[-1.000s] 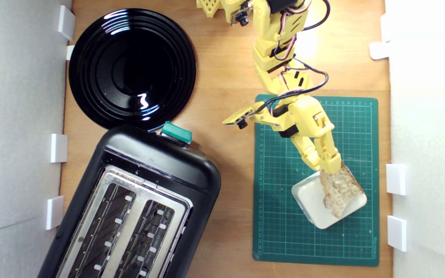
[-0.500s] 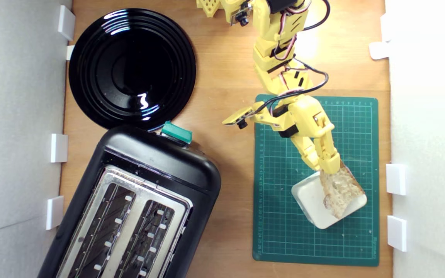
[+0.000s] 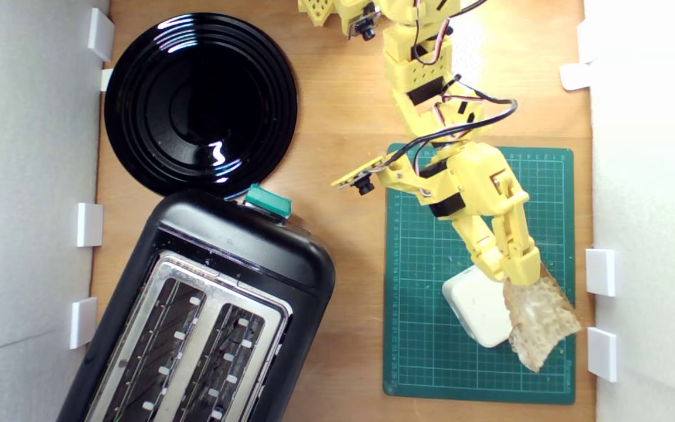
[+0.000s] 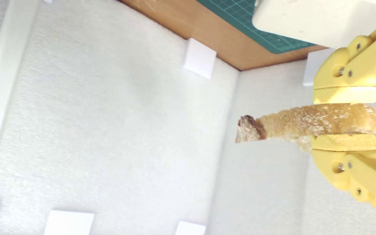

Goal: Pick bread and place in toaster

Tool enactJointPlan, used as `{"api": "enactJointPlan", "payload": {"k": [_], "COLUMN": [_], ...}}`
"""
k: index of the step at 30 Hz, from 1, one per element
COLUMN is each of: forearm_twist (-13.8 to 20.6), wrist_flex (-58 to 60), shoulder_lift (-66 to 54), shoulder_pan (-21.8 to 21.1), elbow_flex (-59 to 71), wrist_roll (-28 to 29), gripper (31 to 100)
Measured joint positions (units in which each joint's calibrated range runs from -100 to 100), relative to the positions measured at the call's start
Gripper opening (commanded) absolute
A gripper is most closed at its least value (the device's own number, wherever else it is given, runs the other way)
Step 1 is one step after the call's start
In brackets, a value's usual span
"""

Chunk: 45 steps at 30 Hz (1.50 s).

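Yellow plastic fingers of the gripper (image 4: pixel 349 119) are closed on the bread (image 3: pixel 539 325), pinching one end of the slice so that the rest sticks out free, as the wrist view shows. In the exterior view the slice hangs over the right part of the green cutting mat (image 3: pixel 425 328), overlapping the edge of the white block (image 3: pixel 478 310) and reaching toward the mat's right edge, near the white foam wall (image 3: pixel 648 234). The pick looks done and the carry seems to be the step in hand; the toaster (image 3: pixel 244 240) sits well apart at the exterior view's lower left, its two slots open and angled. The next move likely calls for a sweep across the bare wooden table (image 3: pixel 349 117) between mat and toaster, then turning the slice to line up with a slot. Room is tight on the wall side, open toward the toaster; the black plate (image 3: pixel 200 102) touches the toaster's far end and lies off the likely path.
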<state>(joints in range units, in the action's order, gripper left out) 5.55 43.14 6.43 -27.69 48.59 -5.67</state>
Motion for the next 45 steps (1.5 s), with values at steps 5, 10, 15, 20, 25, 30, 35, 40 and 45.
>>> {"api": "enactJointPlan", "payload": {"k": [5, 10, 15, 20, 25, 30, 35, 40, 45], "forearm_twist": [0.36, 1.95, 2.13, 2.22, 2.13, 3.20, 11.64, 15.55, 14.39], "wrist_flex": [-18.31, -31.86, -44.92, -61.27, -77.88, -90.08, -97.71, -103.56, -110.34], "shoulder_lift": [-13.69, -29.74, -41.66, -44.18, -44.10, -42.67, -42.08, -41.33, -36.96], "shoulder_pan": [0.27, 1.46, 1.28, 1.37, 4.21, 7.69, 10.43, 13.00, 18.58], "elbow_flex": [0.37, 0.18, -1.66, -13.04, -29.68, -41.52, -46.14, -50.86, -57.79], "wrist_roll": [0.00, -2.54, -7.71, -12.78, -17.65, -22.35, -25.36, -29.03, -33.79], "gripper": [51.7, 51.7, 51.7, 51.7, 51.7, 51.8, 51.7, 51.7, 51.7]}}
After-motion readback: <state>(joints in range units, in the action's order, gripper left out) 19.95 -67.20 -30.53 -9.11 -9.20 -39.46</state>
